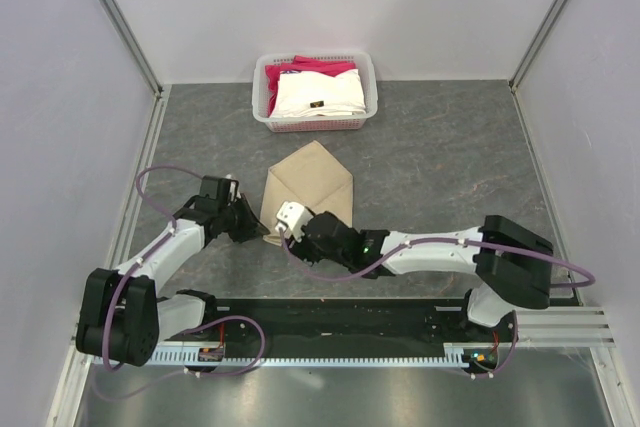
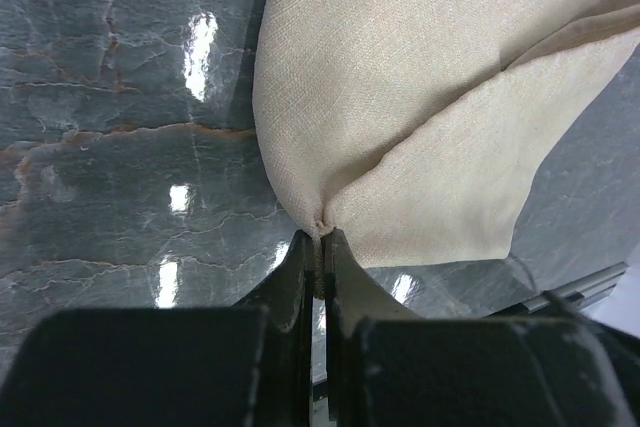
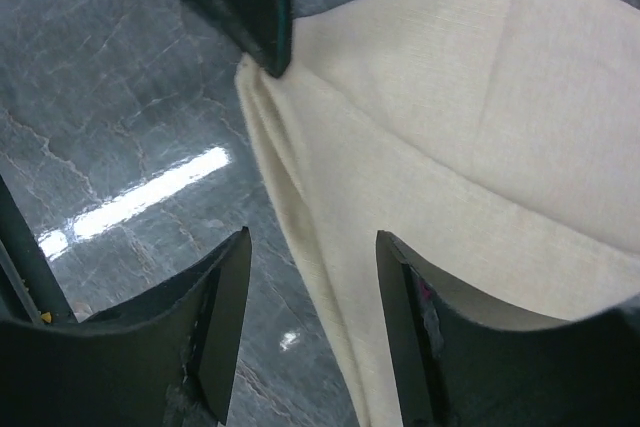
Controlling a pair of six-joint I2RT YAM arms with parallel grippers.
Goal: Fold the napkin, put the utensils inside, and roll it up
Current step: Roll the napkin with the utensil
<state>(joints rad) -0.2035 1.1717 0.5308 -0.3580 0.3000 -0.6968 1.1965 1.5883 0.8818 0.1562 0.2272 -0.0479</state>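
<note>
The tan napkin (image 1: 312, 182) lies partly folded on the dark table, its flaps meeting near the middle, an unfolded corner pointing toward the basket. My left gripper (image 1: 258, 231) is shut on the napkin's near-left corner. In the left wrist view the cloth (image 2: 420, 97) bunches into the pinched jaws of that gripper (image 2: 320, 237). My right gripper (image 1: 283, 232) stands open right beside it. In the right wrist view the napkin's (image 3: 450, 147) folded edge runs between the spread fingers of my right gripper (image 3: 312, 272), which hold nothing. The utensils are out of view.
A white basket (image 1: 262, 97) at the back holds a white folded cloth (image 1: 318, 95) and a pink-red cloth (image 1: 322, 67). Grey walls close in the left, right and back. The left gripper's dark finger (image 3: 250, 7) shows at the top of the right wrist view.
</note>
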